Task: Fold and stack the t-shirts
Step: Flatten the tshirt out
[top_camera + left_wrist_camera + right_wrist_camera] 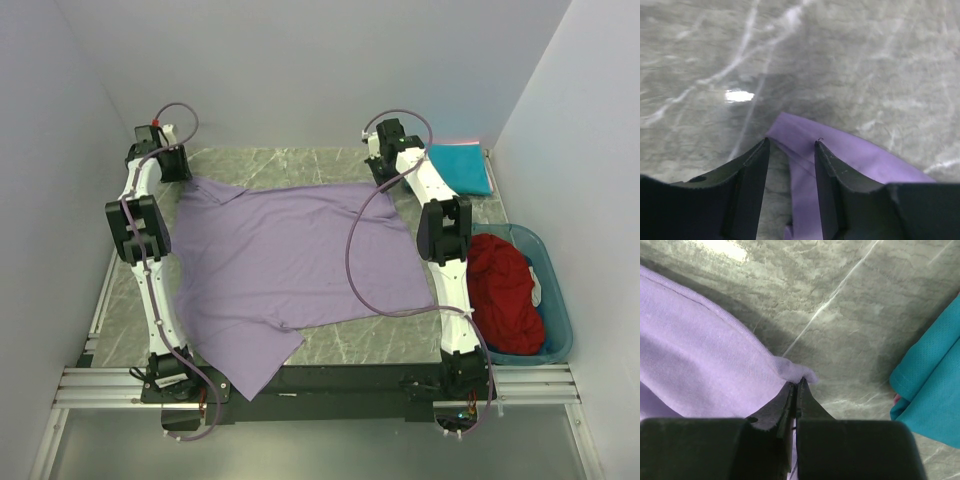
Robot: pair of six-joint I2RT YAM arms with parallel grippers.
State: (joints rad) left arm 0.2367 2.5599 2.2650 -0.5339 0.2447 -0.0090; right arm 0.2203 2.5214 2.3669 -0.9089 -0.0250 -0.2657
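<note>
The lavender t-shirt (300, 260) lies spread over the middle of the table, one sleeve hanging over the near edge. My left gripper (178, 170) is at its far left corner. In the left wrist view the gripper (791, 142) is open, with a strip of the lavender fabric (810, 165) lying between the fingers. My right gripper (385, 172) is at the far right corner. In the right wrist view it (797, 384) is shut on a pinch of the lavender hem (795, 371). A folded teal t-shirt (460, 168) lies at the back right, also seen in the right wrist view (935, 390). The dark red t-shirt (505, 295) is crumpled in the bin.
A translucent teal plastic bin (558, 300) stands at the table's right edge and holds the dark red shirt. Grey walls close in the left, back and right. A metal rail (320, 385) runs along the near edge by the arm bases.
</note>
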